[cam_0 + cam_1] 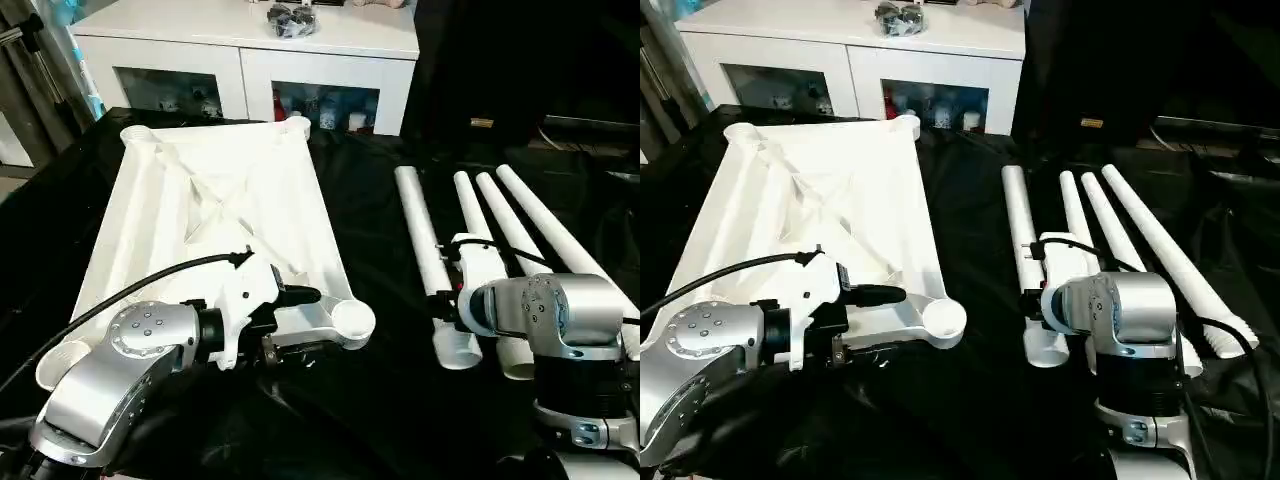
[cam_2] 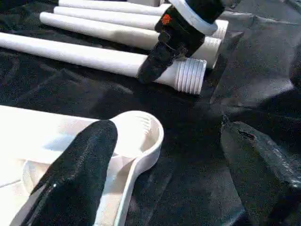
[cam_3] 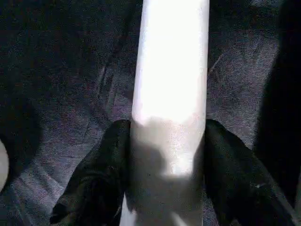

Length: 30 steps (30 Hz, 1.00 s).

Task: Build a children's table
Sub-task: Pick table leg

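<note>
Four white legs (image 1: 516,232) lie side by side on the black-covered counter (image 1: 380,400), well to the right of the tabletop (image 1: 225,215), which rests ribbed side up with round sockets at its corners. Behind the counter stands a white cabinet (image 1: 250,55) with glass doors.

Largest of the task's parts, the tabletop stretches from the cabinet side toward the robot, its near right socket (image 1: 353,320) at the counter's middle. The left gripper (image 2: 164,174) hovers at that corner — wide apart, one black finger (image 2: 80,169) over the tabletop's rim just beside the socket, the other out over the black cloth.

The legs fan slightly apart toward the near side, their threaded ends (image 2: 190,75) pointing at the robot. The right gripper (image 3: 169,160) sits on the leftmost leg (image 1: 422,235) near its threaded end — its two fingers pressed against either side of the tube, gripping it while the leg lies on the cloth.
</note>
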{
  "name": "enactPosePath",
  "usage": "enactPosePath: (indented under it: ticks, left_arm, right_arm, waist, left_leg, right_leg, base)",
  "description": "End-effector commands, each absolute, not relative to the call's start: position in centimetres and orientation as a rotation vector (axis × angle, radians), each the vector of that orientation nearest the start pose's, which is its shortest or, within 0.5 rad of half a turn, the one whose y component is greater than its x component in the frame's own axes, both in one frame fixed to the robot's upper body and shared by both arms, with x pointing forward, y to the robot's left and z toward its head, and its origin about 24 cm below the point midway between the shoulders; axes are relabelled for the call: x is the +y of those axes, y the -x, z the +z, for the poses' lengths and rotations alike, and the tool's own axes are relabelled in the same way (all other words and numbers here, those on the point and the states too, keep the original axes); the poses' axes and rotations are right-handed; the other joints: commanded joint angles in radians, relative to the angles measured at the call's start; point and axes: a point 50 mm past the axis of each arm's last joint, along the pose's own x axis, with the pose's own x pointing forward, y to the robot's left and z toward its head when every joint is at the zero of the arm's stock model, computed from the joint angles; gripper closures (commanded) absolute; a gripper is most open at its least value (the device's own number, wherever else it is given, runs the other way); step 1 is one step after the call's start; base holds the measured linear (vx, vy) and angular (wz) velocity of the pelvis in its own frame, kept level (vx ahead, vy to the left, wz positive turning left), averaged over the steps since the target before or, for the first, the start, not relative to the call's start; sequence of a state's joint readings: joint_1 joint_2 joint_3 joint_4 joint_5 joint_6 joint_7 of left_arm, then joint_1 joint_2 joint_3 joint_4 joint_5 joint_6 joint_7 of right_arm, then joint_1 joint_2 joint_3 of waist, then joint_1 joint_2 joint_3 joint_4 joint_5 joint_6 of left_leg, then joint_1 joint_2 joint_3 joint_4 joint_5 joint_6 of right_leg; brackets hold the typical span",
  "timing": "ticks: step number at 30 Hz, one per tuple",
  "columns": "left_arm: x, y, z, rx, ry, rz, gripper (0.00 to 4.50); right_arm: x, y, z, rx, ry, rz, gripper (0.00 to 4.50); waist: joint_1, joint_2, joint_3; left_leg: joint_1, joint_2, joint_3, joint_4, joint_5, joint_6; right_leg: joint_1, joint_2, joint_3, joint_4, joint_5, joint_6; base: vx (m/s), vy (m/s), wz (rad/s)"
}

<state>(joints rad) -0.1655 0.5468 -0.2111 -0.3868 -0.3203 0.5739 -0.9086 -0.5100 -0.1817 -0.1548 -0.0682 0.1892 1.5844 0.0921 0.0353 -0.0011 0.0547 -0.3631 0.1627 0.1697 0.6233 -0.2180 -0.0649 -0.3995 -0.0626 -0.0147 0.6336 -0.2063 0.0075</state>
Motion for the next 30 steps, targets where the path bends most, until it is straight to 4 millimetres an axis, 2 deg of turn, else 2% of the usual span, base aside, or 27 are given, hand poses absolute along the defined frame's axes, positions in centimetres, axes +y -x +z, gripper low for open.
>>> enactPosePath:
  ticks: [1, 5, 6, 7, 8, 10, 11, 13, 16, 18, 19, 20, 22, 23, 24, 25, 26, 28, 29, 30]
  left_arm:
    - [13.2, -23.5, 10.6, 0.259, -0.23, -1.193, 0.52]
    - [13.3, -23.7, 10.8, 0.238, -0.234, -1.181, 0.52]
    - [13.3, -23.9, 10.9, 0.223, -0.236, -1.171, 0.52]
    - [13.3, -24.0, 10.9, 0.21, -0.238, -1.162, 0.52]
    - [13.3, -24.2, 11.0, 0.187, -0.237, -1.147, 0.52]
    - [13.2, -24.8, 11.4, 0.127, -0.216, -1.108, 0.52]
    - [13.2, -24.8, 11.4, 0.127, -0.216, -1.108, 0.52]
    - [13.1, -25.3, 11.7, 0.098, -0.19, -1.081, 0.52]
    - [13.0, -26.1, 12.4, 0.047, -0.14, -1.032, 0.52]
    - [12.9, -26.7, 12.8, 0.033, -0.11, -0.999, 0.52]
    - [12.9, -26.7, 12.8, 0.033, -0.11, -0.999, 0.52]
    - [12.8, -27.4, 13.2, 0.018, -0.055, -0.961, 0.52]
    - [12.7, -27.6, 13.3, 0.014, -0.037, -0.954, 0.52]
    - [12.3, -28.3, 13.8, 0.0, 0.044, -0.922, 0.52]
    - [11.6, -28.9, 14.7, -0.014, 0.183, -0.926, 0.52]
    - [10.7, -29.3, 15.6, -0.021, 0.35, -0.966, 0.52]
    - [10.1, -29.4, 16.2, -0.023, 0.453, -1.005, 0.52]
    - [9.1, -29.4, 17.1, -0.024, 0.593, -1.079, 0.52]
    - [8.6, -29.5, 17.5, -0.023, 0.653, -1.102, 0.52]
    - [8.6, -29.5, 17.5, -0.023, 0.653, -1.102, 0.52]
  right_arm:
    - [-17.2, -28.8, 7.8, 0.995, -0.087, 0.098, 2.54]
    - [-17.2, -28.9, 7.9, 0.983, -0.097, 0.094, 2.59]
    - [-17.3, -28.9, 8.0, 0.976, -0.101, 0.093, 2.6]
    - [-17.3, -29.0, 8.1, 0.97, -0.103, 0.092, 2.6]
    - [-17.3, -29.2, 8.4, 0.927, -0.113, 0.103, 2.61]
    - [-17.0, -29.9, 9.7, 0.763, -0.176, 0.162, 2.61]
    - [-17.0, -29.9, 9.7, 0.763, -0.176, 0.162, 2.61]
    - [-16.8, -30.3, 10.6, 0.647, -0.191, 0.216, 2.61]
    - [-16.7, -30.6, 11.9, 0.512, -0.216, 0.31, 2.61]
    - [-16.7, -30.7, 12.4, 0.479, -0.236, 0.354, 2.62]
    - [-16.7, -30.7, 12.4, 0.479, -0.236, 0.354, 2.62]
    - [-16.6, -30.7, 13.0, 0.452, -0.261, 0.401, 2.62]
    - [-16.6, -30.7, 13.1, 0.444, -0.269, 0.417, 2.62]
    - [-16.4, -30.6, 13.6, 0.405, -0.305, 0.487, 2.62]
    - [-16.2, -30.2, 14.4, 0.348, -0.354, 0.597, 2.62]
    - [-16.0, -29.7, 15.0, 0.291, -0.389, 0.708, 2.62]
    - [-15.9, -29.3, 15.4, 0.255, -0.407, 0.778, 2.62]
    - [-15.8, -28.4, 15.6, 0.203, -0.427, 0.896, 2.62]
    - [-15.7, -27.9, 15.8, 0.18, -0.443, 0.952, 2.62]
    - [-15.7, -27.9, 15.8, 0.18, -0.443, 0.952, 2.62]
  waist:
    - [0.003, 0.008, -0.062]
    - [0.003, 0.008, -0.06]
    - [0.003, 0.008, -0.059]
    - [0.003, 0.01, -0.059]
    - [0.004, 0.02, -0.059]
    - [0.002, 0.011, -0.058]
    - [0.001, 0.014, -0.058]
    - [0.002, 0.016, -0.059]
    - [0.003, 0.012, -0.061]
    - [0.002, 0.01, -0.061]
    - [0.004, 0.011, -0.062]
    - [0.002, 0.009, -0.061]
    - [0.004, 0.01, -0.062]
    - [0.002, 0.008, -0.062]
    - [0.015, 0.008, -0.066]
    - [0.015, 0.003, -0.068]
    - [0.021, 0.001, -0.069]
    - [0.032, -0.002, -0.069]
    - [0.033, -0.013, -0.068]
    - [0.036, -0.01, -0.069]
  left_leg:
    - [0.008, 0.04, -0.011, -0.082, -0.042, -0.065]
    - [0.01, 0.041, -0.011, -0.084, -0.069, -0.076]
    - [0.01, 0.041, -0.011, -0.085, -0.088, -0.079]
    - [0.011, 0.041, -0.011, -0.085, -0.091, -0.08]
    - [0.013, 0.042, -0.013, -0.086, -0.1, -0.086]
    - [0.012, 0.044, -0.011, -0.086, -0.129, -0.086]
    - [0.012, 0.044, -0.011, -0.086, -0.129, -0.082]
    - [0.012, 0.045, -0.011, -0.085, -0.122, -0.077]
    - [0.011, 0.045, -0.01, -0.082, -0.111, -0.062]
    - [0.007, 0.043, -0.01, -0.08, -0.093, -0.047]
    - [0.01, 0.044, -0.01, -0.08, -0.09, -0.045]
    - [0.005, 0.041, -0.01, -0.08, -0.084, -0.041]
    - [0.007, 0.043, -0.01, -0.078, -0.077, -0.034]
    - [0.005, 0.043, -0.007, -0.078, -0.081, -0.035]
    - [0.012, 0.042, -0.006, -0.071, -0.082, -0.025]
    - [0.011, 0.043, -0.003, -0.069, -0.081, -0.018]
    - [0.004, 0.043, -0.004, -0.067, -0.066, -0.002]
    - [0.001, 0.045, -0.006, -0.066, -0.039, 0.023]
    - [-0.001, 0.045, -0.004, -0.066, -0.029, 0.038]
    - [-0.002, 0.044, -0.004, -0.065, -0.023, 0.044]
  right_leg:
    - [0.052, -0.053, 0.039, -0.059, -0.027, -0.2]
    - [0.051, -0.051, 0.04, -0.063, -0.058, -0.193]
    - [0.051, -0.051, 0.041, -0.067, -0.089, -0.188]
    - [0.051, -0.051, 0.041, -0.067, -0.095, -0.187]
    - [0.048, -0.051, 0.041, -0.067, -0.104, -0.185]
    - [0.049, -0.052, 0.041, -0.072, -0.133, -0.18]
    - [0.048, -0.052, 0.042, -0.072, -0.134, -0.18]
    - [0.047, -0.051, 0.041, -0.071, -0.121, -0.182]
    - [0.051, -0.052, 0.041, -0.071, -0.104, -0.19]
    - [0.054, -0.05, 0.04, -0.068, -0.087, -0.199]
    - [0.052, -0.051, 0.04, -0.069, -0.084, -0.202]
    - [0.055, -0.049, 0.04, -0.068, -0.081, -0.207]
    - [0.054, -0.05, 0.039, -0.069, -0.077, -0.214]
    - [0.056, -0.051, 0.04, -0.066, -0.072, -0.225]
    - [0.054, -0.052, 0.039, -0.067, -0.056, -0.247]
    - [0.056, -0.052, 0.04, -0.065, -0.044, -0.257]
    - [0.061, -0.055, 0.039, -0.06, -0.015, -0.276]
    - [0.059, -0.055, 0.037, -0.059, 0.008, -0.281]
    - [0.061, -0.053, 0.035, -0.06, 0.012, -0.281]
    - [0.063, -0.054, 0.035, -0.059, 0.011, -0.281]
  base:
    - [0.0, 0.0, 0.0]
    - [0.0, 0.0, 0.0]
    - [0.0, 0.0, 0.0]
    - [0.0, 0.0, 0.0]
    - [0.0, 0.0, 0.0]
    - [0.0, 0.0, 0.0]
    - [0.0, 0.0, 0.0]
    - [0.0, 0.0, 0.0]
    - [0.0, 0.0, 0.0]
    - [0.0, 0.0, 0.0]
    - [0.0, 0.0, 0.0]
    - [0.0, 0.0, 0.0]
    - [0.0, 0.0, 0.0]
    - [0.0, 0.0, 0.0]
    - [0.0, 0.0, 0.0]
    - [0.0, 0.0, 0.0]
    - [0.0, 0.0, 0.0]
    - [0.0, 0.0, 0.0]
    - [0.0, 0.0, 0.0]
    - [0.0, 0.0, 0.0]
